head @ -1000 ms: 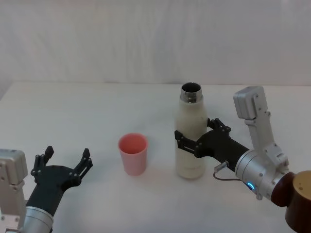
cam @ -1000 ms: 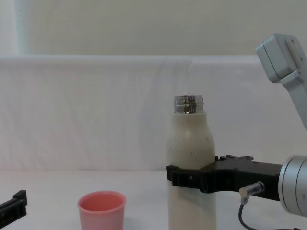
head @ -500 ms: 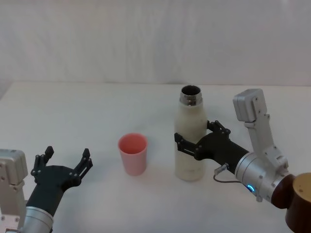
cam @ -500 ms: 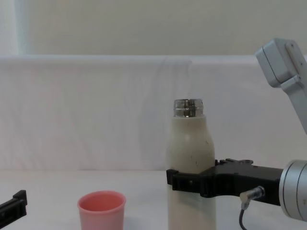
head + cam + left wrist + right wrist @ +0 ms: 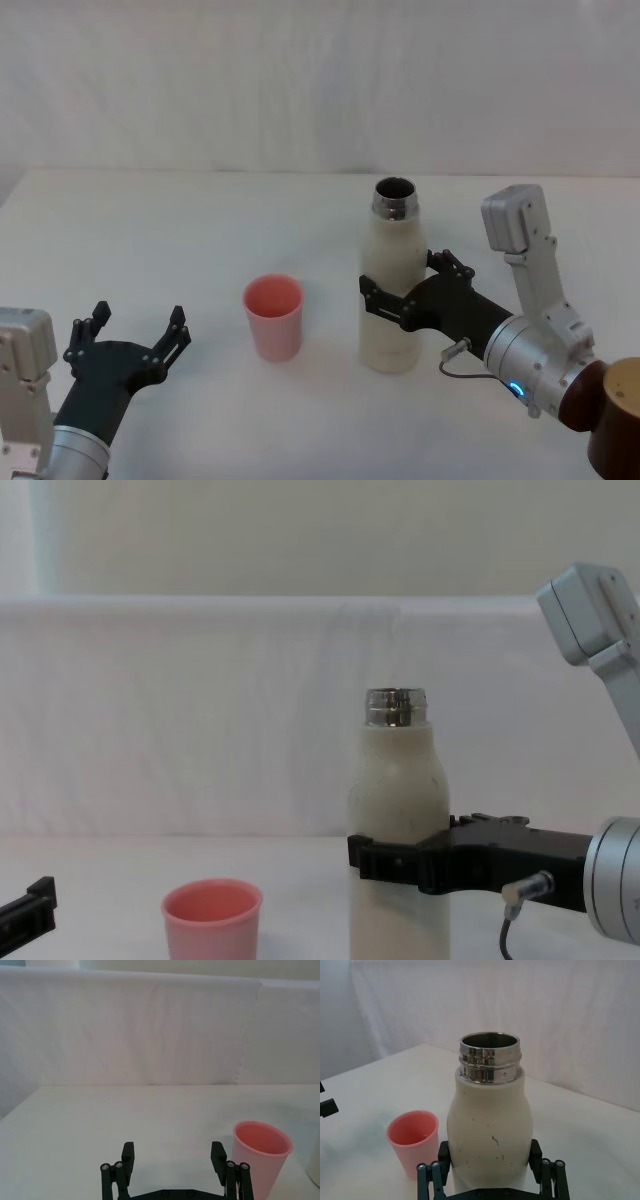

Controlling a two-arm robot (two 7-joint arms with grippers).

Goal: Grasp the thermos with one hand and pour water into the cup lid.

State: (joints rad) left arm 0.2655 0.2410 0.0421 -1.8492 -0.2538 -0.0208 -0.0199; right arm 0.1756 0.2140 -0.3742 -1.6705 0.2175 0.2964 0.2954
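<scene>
White table (image 5: 180, 220): right gripper (image 5: 398, 292) clamping upright thermos (image 5: 392, 262) beside cup lid (image 5: 273, 316).

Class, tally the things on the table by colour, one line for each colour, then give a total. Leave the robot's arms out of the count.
Cream-white: 1, the thermos
Pink: 1, the cup
Total: 2

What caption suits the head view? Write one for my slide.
Right gripper clamps the upright, uncapped thermos beside the pink cup lid.
</scene>
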